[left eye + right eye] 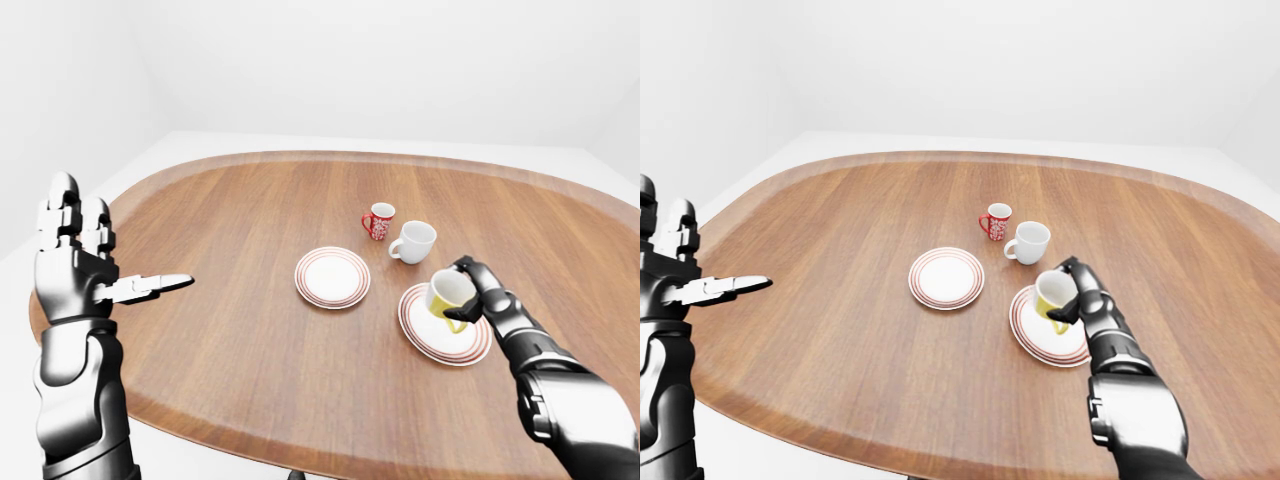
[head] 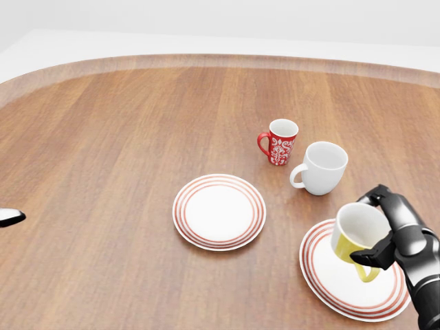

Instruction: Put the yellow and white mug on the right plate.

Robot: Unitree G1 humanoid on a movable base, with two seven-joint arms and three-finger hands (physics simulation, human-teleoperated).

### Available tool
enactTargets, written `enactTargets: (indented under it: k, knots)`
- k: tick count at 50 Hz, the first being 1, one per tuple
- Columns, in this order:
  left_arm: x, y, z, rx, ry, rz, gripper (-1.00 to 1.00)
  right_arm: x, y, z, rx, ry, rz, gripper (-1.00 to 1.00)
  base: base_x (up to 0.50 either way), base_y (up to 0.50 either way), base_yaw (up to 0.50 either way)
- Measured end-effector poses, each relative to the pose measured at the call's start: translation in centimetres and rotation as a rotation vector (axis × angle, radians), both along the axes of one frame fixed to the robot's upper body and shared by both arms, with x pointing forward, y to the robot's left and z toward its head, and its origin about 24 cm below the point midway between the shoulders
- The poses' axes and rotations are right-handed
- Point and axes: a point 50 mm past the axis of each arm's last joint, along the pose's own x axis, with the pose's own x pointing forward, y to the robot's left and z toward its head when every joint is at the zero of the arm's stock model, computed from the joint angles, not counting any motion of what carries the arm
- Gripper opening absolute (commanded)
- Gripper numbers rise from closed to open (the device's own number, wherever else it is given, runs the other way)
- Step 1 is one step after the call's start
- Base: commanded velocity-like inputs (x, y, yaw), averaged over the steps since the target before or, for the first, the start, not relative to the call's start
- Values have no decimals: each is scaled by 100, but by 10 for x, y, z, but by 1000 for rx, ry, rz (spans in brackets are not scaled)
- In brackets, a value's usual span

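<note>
The yellow and white mug [image 2: 357, 237] is gripped, tilted, by the right hand [image 2: 395, 237] over the right plate [image 2: 330, 278], at 5 o'clock in the head view; whether mug and plate touch cannot be told; the left hand [image 1: 75, 265] is held unclenched and empty at the tabletop's [image 1: 240, 210] 9 o'clock edge.

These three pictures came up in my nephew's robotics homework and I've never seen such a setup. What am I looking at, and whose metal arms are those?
They are simulator renders from cameras on a humanoid robot's head, so the arms are its own. On the wooden table stand a red mug, a white mug and two striped plates. The right hand grips a yellow and white mug, tilted, over the right plate. The left plate is bare. The left hand is raised, open, holding nothing.
</note>
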Motion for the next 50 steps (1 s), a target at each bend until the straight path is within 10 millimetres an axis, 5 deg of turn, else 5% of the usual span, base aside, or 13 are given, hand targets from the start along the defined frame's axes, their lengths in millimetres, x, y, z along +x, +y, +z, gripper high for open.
enactTargets:
  k: [50]
  knots:
    - [0,0,0,1,-1,-2,100,-2,-8,3,-31,-40,-59,-100,0,0,0]
